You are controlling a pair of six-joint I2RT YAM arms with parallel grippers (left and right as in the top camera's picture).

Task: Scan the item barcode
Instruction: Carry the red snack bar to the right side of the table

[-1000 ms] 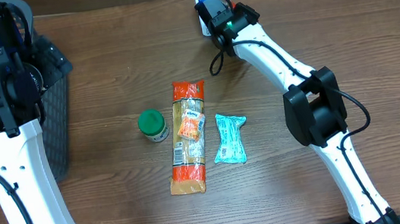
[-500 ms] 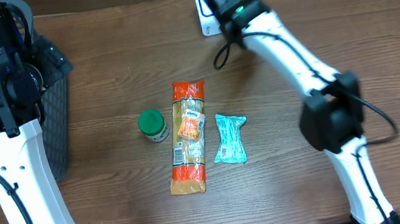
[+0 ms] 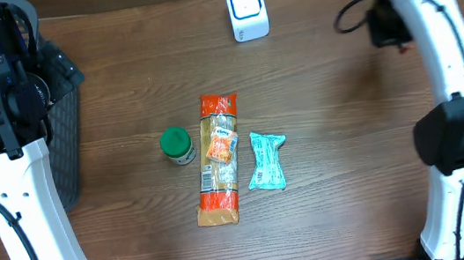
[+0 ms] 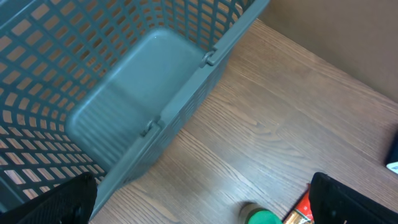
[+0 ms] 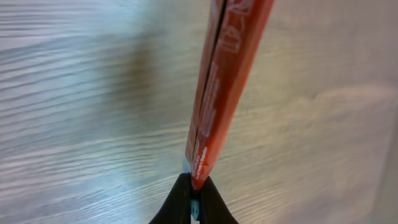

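- The table (image 3: 328,118) is seen to be of wood grain, with everything set on it.
- A mesh basket (image 4: 124,106) is placed at the left edge, under the left arm.
- The left gripper (image 4: 202,208) is held above the basket's corner with its fingers spread wide; nothing is held between them.
- The right gripper (image 5: 194,202) is raised at the far right, well apart from the scanner (image 3: 246,9); its fingers are pressed together on the lower edge of a red pack (image 5: 227,81).
- The red pack is seen edge-on, thin and flat, and is carried clear of the table.
- A long orange packet (image 3: 218,160) is laid flat mid-table.
- The white scanner is stood at the far edge.
- A teal pouch (image 3: 267,160) is laid just right of the long packet.
- A green-capped jar (image 3: 177,146) is stood just left of it.
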